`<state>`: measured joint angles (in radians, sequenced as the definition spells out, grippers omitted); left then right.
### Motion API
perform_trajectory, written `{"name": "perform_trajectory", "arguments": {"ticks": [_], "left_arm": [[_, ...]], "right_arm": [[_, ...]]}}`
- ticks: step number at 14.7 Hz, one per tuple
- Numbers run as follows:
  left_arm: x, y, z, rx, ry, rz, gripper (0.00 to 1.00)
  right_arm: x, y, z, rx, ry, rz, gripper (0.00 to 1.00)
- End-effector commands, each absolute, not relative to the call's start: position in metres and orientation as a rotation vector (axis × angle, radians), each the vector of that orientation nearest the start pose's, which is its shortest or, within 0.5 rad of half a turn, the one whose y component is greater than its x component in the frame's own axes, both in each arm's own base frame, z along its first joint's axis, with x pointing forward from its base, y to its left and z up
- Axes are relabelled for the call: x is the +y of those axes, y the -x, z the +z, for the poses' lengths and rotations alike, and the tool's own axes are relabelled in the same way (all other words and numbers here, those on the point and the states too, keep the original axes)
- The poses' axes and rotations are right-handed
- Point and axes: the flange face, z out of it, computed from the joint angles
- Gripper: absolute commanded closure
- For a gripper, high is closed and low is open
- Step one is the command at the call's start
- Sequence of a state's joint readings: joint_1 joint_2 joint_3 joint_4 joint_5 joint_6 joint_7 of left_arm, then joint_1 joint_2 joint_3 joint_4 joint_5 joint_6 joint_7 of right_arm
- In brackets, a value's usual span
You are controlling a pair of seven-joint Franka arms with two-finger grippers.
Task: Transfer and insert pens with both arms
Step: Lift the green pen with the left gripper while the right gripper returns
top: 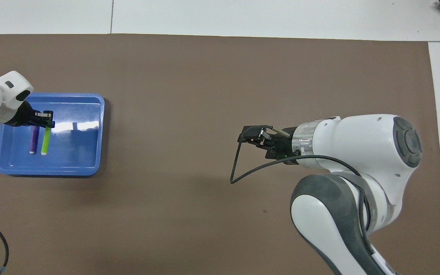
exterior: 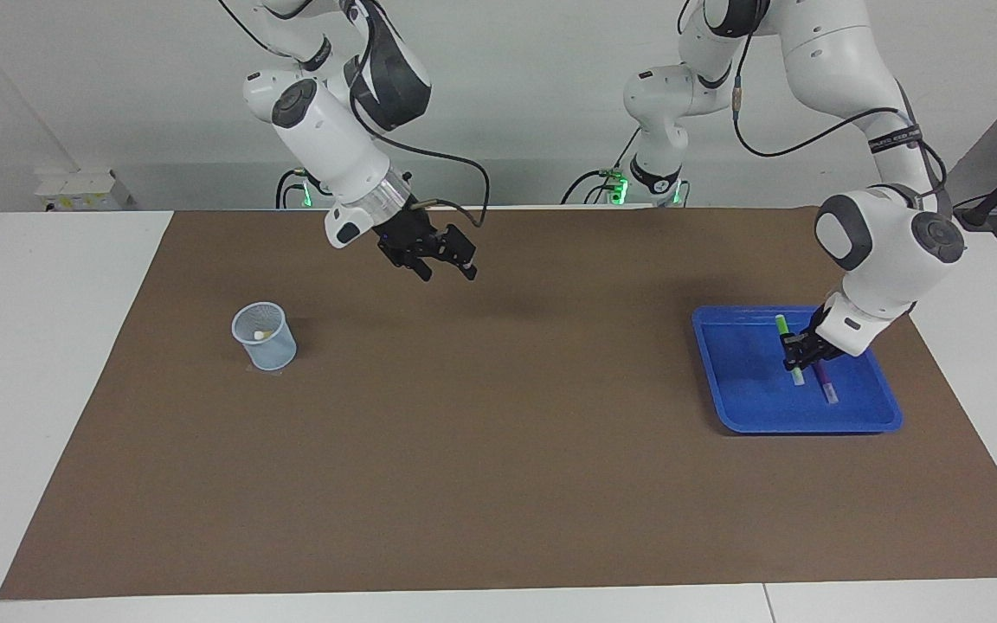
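At the right of the frame, the left gripper is closed on the green pen in the blue tray, beside the purple pen. Upper centre-left, the right gripper hangs open above the brown mat; 1 mesh cup stands at left.

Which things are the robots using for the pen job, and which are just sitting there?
For the job:
- green pen, clamped in the left end effector
- purple pen, in the blue tray
- mesh cup
- right end effector, open, waiting over the mat

Just there:
- brown mat
- white box at the table's edge
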<state>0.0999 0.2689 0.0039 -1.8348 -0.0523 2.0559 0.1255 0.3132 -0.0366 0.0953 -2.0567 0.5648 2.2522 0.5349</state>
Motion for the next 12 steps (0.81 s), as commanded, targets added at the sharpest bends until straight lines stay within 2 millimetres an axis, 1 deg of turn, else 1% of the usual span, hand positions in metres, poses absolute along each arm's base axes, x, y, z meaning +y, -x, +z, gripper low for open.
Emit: {"name": "perform_trajectory", "arguments": {"ticks": [1,2,3,4,5,7,8,9,10,11,12], "left_arm": [[0.047,-0.605,0.415,-0.209,3.194,0.127,1.0],[0.036,-0.601,0.426,-0.325,3.219,0.148,1.0],[0.027,-0.597,0.437,-0.471,3.24,0.171,1.0],[0.022,-0.593,0.446,-0.604,3.244,0.191,1.0],[0.011,-0.589,0.455,-0.728,3.247,0.221,1.0],[-0.004,-0.582,0.47,-1.034,3.232,0.304,1.0],[-0.015,-0.579,0.476,-1.164,3.216,0.351,1.0],[-0.021,-0.576,0.482,-1.307,3.171,0.383,1.0],[-0.028,-0.575,0.486,-1.456,3.108,0.414,1.0],[-0.041,-0.574,0.49,-1.57,3.061,0.452,1.0],[-0.046,-0.572,0.496,-1.696,3.01,0.48,1.0]], "right_arm": [[0.244,-0.51,0.477,0.614,2.524,0.028,0.0],[0.253,-0.508,0.482,0.597,2.52,0.021,0.0],[0.268,-0.503,0.489,0.593,2.475,0.041,0.0],[0.272,-0.505,0.495,0.619,2.415,0.032,0.0],[0.273,-0.506,0.498,0.634,2.386,0.013,0.0],[0.291,-0.5,0.503,0.612,2.363,-0.011,0.0],[0.304,-0.494,0.507,0.605,2.34,-0.027,0.05],[0.322,-0.486,0.51,0.603,2.311,-0.049,0.13],[0.336,-0.481,0.512,0.64,2.28,-0.073,0.15],[0.35,-0.474,0.515,0.677,2.247,-0.087,0.22],[0.365,-0.465,0.519,0.7,2.216,-0.1,0.23]]}}
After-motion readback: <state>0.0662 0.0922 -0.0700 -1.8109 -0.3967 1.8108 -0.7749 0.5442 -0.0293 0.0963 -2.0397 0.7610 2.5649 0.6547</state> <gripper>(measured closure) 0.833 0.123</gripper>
